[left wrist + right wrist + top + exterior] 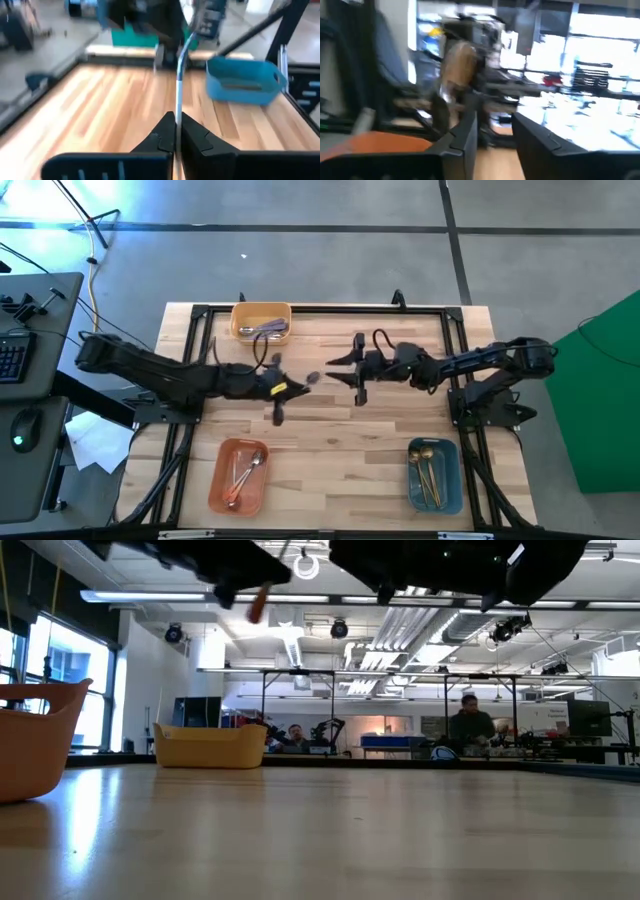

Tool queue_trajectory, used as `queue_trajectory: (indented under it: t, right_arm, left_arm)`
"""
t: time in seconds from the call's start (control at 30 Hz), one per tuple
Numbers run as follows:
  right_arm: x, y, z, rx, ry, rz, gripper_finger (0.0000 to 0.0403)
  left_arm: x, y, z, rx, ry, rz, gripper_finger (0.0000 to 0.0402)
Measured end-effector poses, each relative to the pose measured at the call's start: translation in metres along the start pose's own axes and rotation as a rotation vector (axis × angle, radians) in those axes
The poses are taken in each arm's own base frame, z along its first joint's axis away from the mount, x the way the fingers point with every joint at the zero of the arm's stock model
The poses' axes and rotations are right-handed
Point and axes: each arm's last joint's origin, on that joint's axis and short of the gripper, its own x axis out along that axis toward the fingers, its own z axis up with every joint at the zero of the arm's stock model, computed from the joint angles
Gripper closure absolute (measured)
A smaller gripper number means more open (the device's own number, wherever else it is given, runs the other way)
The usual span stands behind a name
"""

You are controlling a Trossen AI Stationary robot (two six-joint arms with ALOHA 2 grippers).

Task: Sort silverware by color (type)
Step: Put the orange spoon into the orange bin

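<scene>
Left hand (176, 131) pinching spoon (179, 75) mid-table | right hand (357, 376) spread, facing it | blue bin (434, 474) beyond

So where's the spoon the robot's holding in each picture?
High view: silver spoon with orange handle, mid-table, in the left tool.
Low view: orange handle only, top left.
Left wrist view: centre, in the tool's grip.
Right wrist view: too blurred to tell.
Shared landmark: blue plastic bin, high and left wrist views.
</scene>
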Motion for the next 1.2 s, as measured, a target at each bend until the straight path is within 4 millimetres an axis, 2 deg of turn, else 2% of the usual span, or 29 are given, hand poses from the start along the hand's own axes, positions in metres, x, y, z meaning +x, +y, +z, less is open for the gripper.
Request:
queue_trajectory:
  t: [0.1,0.17,0.4,0.53,0.63,0.73,0.87,0.97,1.1,1.2]
  right_arm:
    - [-0.006,-0.006,-0.001,-0.074,0.111,-0.086,0.0288]
    - [-0.011,-0.011,-0.001,-0.101,0.181,-0.142,0.03]
    - [-0.02,-0.02,-0.01,-0.102,0.341,-0.166,0.0395]
    - [-0.021,-0.021,-0.018,-0.062,0.388,-0.172,0.0389]
    - [-0.02,-0.021,-0.017,-0.047,0.376,-0.174,0.04]
    - [-0.019,-0.017,-0.017,-0.031,0.379,-0.163,0.0399]
    - [-0.019,-0.009,-0.019,-0.02,0.398,-0.136,0.0402]
    - [-0.019,-0.003,-0.02,-0.02,0.418,-0.119,0.0402]
    - [-0.019,0.006,-0.022,-0.036,0.452,-0.149,0.0402]
    - [-0.019,0.011,-0.023,-0.04,0.466,-0.143,0.0402]
  left_arm:
    - [-0.023,-0.008,-0.001,-0.056,0.087,0.021,0.04]
    - [-0.035,-0.015,-0.002,-0.092,0.177,0.039,0.04]
    - [-0.066,-0.061,0.008,-0.186,0.371,-0.017,0.04]
    - [-0.078,-0.089,0.015,-0.286,0.448,-0.047,0.04]
    - [-0.086,-0.108,0.012,-0.349,0.524,-0.036,0.04]
    - [-0.092,-0.126,0.003,-0.427,0.612,-0.02,0.04]
    - [-0.101,-0.151,-0.02,-0.535,0.772,-0.002,0.0401]
    - [-0.105,-0.167,-0.036,-0.606,0.82,0.046,0.0401]
    - [-0.101,-0.177,-0.057,-0.703,0.822,0.186,0.0401]
    - [-0.098,-0.179,-0.066,-0.772,0.825,0.264,0.0401]
